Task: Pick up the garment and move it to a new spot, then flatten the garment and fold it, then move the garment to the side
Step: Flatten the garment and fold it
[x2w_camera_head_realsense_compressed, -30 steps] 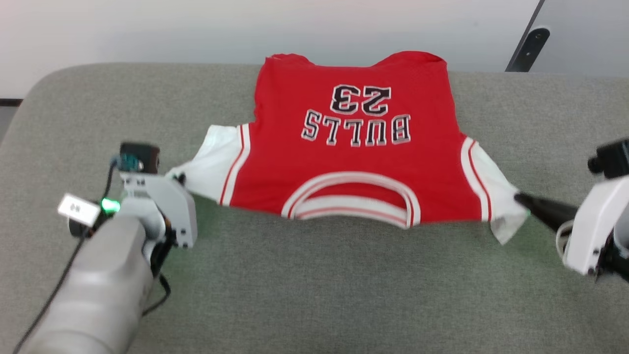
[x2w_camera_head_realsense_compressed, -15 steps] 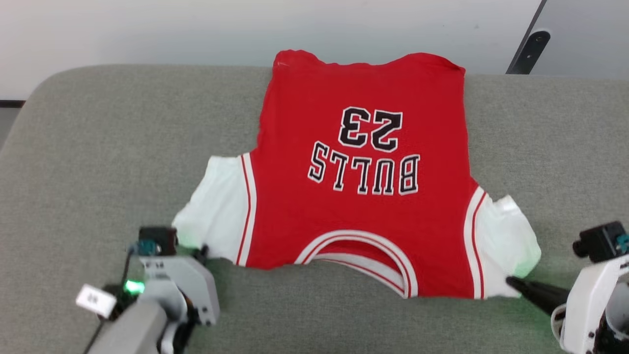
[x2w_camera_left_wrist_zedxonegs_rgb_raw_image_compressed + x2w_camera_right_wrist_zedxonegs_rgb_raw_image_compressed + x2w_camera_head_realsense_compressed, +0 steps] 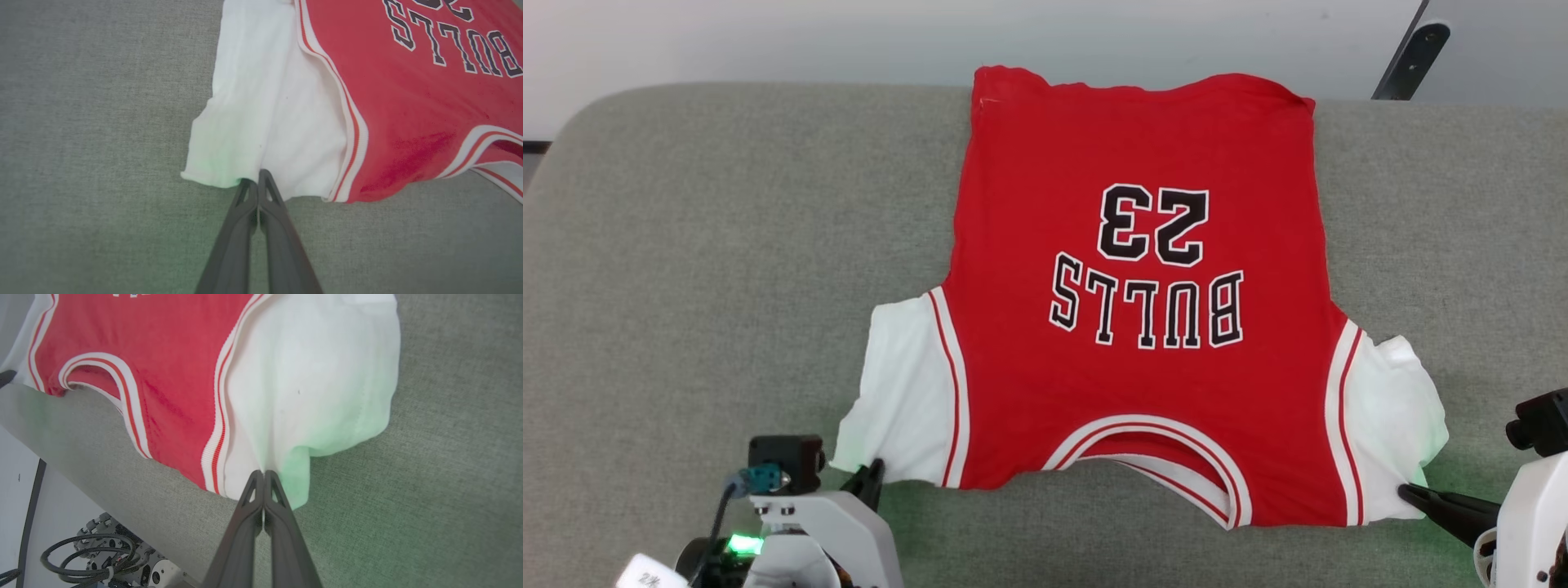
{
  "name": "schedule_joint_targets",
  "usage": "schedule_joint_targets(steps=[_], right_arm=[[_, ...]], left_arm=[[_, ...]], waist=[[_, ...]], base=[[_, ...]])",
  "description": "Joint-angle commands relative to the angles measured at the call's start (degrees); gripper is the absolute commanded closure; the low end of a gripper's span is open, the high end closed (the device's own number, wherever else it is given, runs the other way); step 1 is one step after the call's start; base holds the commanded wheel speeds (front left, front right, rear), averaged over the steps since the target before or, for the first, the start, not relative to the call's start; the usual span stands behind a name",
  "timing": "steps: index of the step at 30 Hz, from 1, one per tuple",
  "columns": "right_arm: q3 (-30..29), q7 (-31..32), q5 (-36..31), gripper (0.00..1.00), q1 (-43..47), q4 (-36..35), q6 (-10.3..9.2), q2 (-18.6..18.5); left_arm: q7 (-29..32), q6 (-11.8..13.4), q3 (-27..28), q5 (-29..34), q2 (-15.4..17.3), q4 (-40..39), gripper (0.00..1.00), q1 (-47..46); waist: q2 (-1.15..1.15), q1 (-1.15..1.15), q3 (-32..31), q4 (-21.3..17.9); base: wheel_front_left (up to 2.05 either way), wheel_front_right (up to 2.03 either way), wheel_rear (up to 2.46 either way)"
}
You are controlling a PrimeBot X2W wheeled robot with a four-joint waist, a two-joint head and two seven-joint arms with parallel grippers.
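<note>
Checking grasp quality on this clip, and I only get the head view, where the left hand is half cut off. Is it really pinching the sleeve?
Observer: Yes. The left wrist view shows the left hand shut on the garment, at its white sleeve hem.
Operator: And the right hand?
Observer: The right wrist view shows the right hand shut on the other sleeve, creases converging at its tips.
Operator: Anything off the near edge?
Observer: Coiled black cables below the table edge.

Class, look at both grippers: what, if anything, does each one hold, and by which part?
Both hold the garment. The left gripper pinches the near edge of the left-side white sleeve; the right gripper pinches the right-side white sleeve.
</note>
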Motion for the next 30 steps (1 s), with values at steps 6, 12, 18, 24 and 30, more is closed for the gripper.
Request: schedule_joint_targets(steps=[6,12,18,24,30], right_arm=[[-3.0,3.0,-4.2,1.00,1.1,0.3,-0.04,2.8],[-4.0,5.1,-8.6,1.00,-0.8,2.1,-0.04,6.6],[-3.6,6.6,-14.7,0.00,-2.8,5.9,-0.05,9.7],[-6.4,7.4,-17.6,0.00,-4.4,5.1,-0.06,10.4],[-12.8,4.1,-17.4,0.00,-3.3,-4.8,-0.04,7.8]], left_arm=[[0.5,2.0,0.3,0.1,0.6,-3.9,1.00,1.8],[-0.9,0.9,0.3,-0.1,-0.4,-2.9,1.00,1.0],[-3.7,-0.6,0.8,-0.5,-2.2,-0.7,1.00,0.1],[-5.7,-1.6,1.1,-0.7,-3.4,1.0,1.00,-0.5],[-7.2,-2.2,1.3,-0.7,-4.1,1.5,1.00,-1.0]], waist=[[-0.01,0.00,1.2,-0.3],[-0.01,0.00,1.8,-0.9],[-0.01,0.00,1.9,-1.5],[-0.01,0.00,1.7,-1.7],[-0.01,0.00,2.5,-1.0]], base=[[0.00,0.00,0.00],[0.00,0.00,0.00],[0.00,0.00,0.00],[0.00,0.00,0.00],[0.00,0.00,0.00]])
